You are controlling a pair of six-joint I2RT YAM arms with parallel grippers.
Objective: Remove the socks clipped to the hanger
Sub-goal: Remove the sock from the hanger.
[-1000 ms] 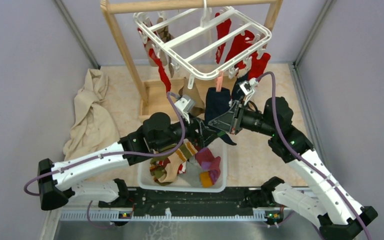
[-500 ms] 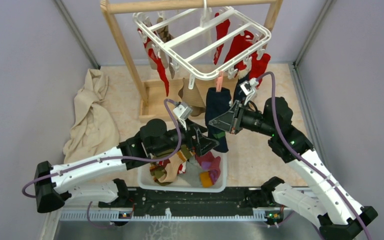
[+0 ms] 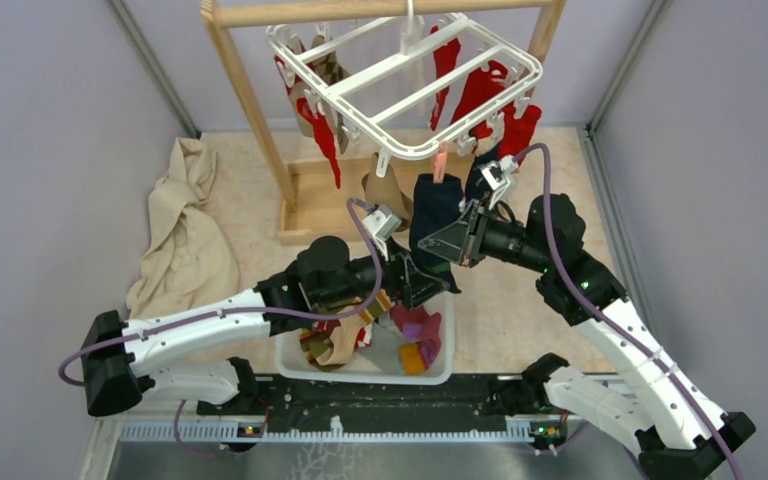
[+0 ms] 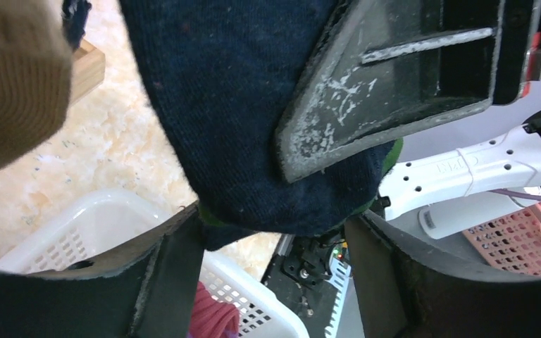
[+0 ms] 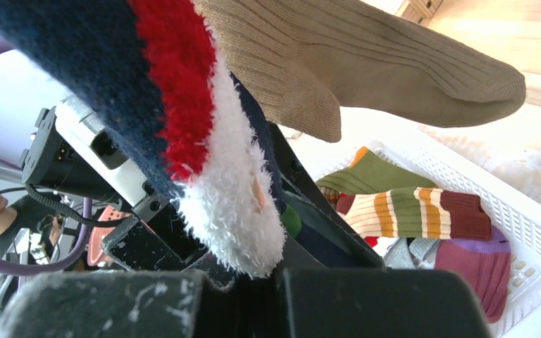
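The job is partway along. A white mesh plastic basket (image 3: pixel 362 378) at the near edge already holds several loose socks, while red fabric socks (image 3: pixel 480 92) and others hang from the white slatted plastic hanger (image 3: pixel 410 75) up on the wooden frame (image 3: pixel 250 100).

The step in hand is one dark navy knitted sock (image 3: pixel 432 212). It dangles from a pink clip (image 3: pixel 439 160) at the hanger's near rim, just above the basket's far edge. A ribbed tan sock (image 3: pixel 385 190) hangs just beside it.

The right gripper (image 3: pixel 440 240) is clenched on the navy sock partway down its length. From the left wrist, one scuffed grey finger lies flat against the cloth.

The left gripper (image 4: pixel 273 222) stands released, its two black fingers (image 4: pixel 172 271) spread on either side of the sock's lower end. The toe sits between them but is not pinched.

From the right wrist a fuzzy red and white band shows against the navy. I cannot tell from that blurred close view whether it belongs to this sock or to another one.

To my eye, the next move calls for the left fingers to close on the toe. After that comes a steady downward pull, strong enough to slip the cuff out of the pink clip without dragging the light hanger sideways on its hook. The sock can then drop into the basket right below.
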